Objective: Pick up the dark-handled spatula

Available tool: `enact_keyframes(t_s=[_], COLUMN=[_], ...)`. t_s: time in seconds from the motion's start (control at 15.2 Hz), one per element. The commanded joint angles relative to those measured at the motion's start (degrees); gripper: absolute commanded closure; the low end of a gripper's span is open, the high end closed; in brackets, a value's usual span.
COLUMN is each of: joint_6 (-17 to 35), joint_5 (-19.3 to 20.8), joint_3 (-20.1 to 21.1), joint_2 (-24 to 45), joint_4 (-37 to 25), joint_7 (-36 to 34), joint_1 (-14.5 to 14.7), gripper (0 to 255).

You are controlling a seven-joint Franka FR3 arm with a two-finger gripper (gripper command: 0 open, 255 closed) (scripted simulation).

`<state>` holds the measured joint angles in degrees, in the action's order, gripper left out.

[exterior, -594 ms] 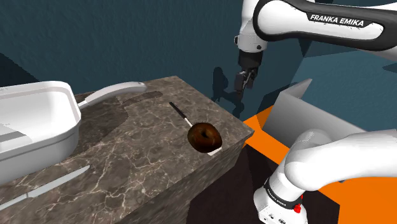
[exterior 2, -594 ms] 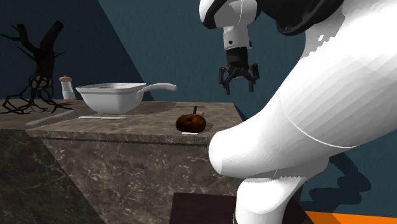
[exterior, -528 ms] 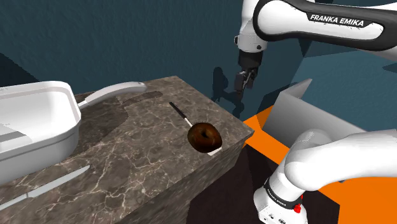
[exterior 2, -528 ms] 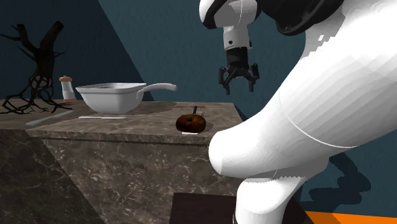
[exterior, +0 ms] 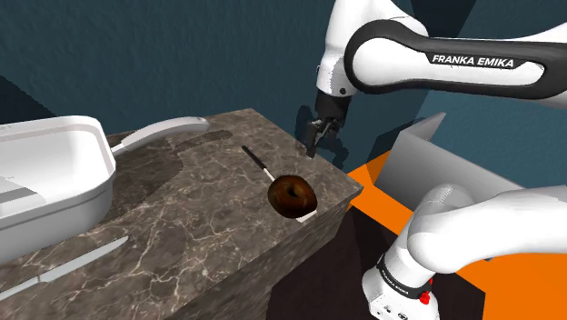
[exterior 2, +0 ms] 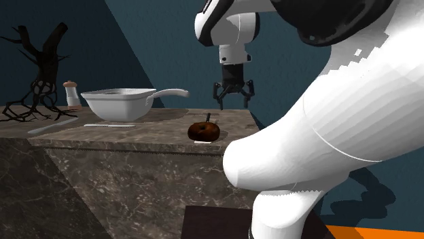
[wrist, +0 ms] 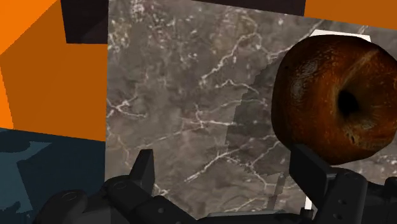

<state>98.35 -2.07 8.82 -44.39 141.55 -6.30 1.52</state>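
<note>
1. The dark-handled spatula (exterior: 255, 160) lies flat on the marble surface (exterior: 182, 214), near the corner at the shoulder view's right. Its thin handle runs back toward the pan side. A brown doughnut (exterior: 292, 195) sits on its white blade (exterior: 307, 216).
2. The claw (exterior: 318, 138) hangs above the surface's far edge, just beside the handle in the shoulder view. It is released: its fingers (wrist: 144, 170) stand apart with only bare marble between them.
3. The step in hand looks like the approach. To do it well, bring the claw over the free stretch of the handle, away from the doughnut. Turn the wrist so the fingers straddle the handle across its width, then lower until the tips are close to the marble before closing.
4. The handle is slim and lies low, so the pinch should be centred. An off-centre squeeze could roll it or skid it along the marble.
5. The doughnut is the main thing in the way. In the wrist view it sits just beside one finger, so a straight descent here risks nudging it. Because it rests on the blade, a quick lift would likely tip it off or drag the spatula askew, so a slow, level lift seems wise.
6. A white pan (exterior: 54, 173) with a long handle stands well apart, and a knife (exterior: 65, 267) lies near the front edge. In the second exterior view, a shaker (exterior 2: 71, 94) and a dark branching ornament (exterior 2: 37, 75) stand beyond the pan. None of these blocks the reach.
</note>
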Motion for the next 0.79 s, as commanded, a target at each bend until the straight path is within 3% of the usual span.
enact_keyframes(t_s=[0.0,0.46,0.73], joint_6=[4.49,20.84,24.72], joint_5=[-2.0,-5.96,-6.31], joint_3=[2.49,11.58,12.94], joint_2=[0.45,6.03,7.23], joint_4=[1.4,3.09,4.98], joint_7=[-3.79,-15.96,-17.24], joint_1=[0.56,0.71,0.64], gripper=[0,0,0])
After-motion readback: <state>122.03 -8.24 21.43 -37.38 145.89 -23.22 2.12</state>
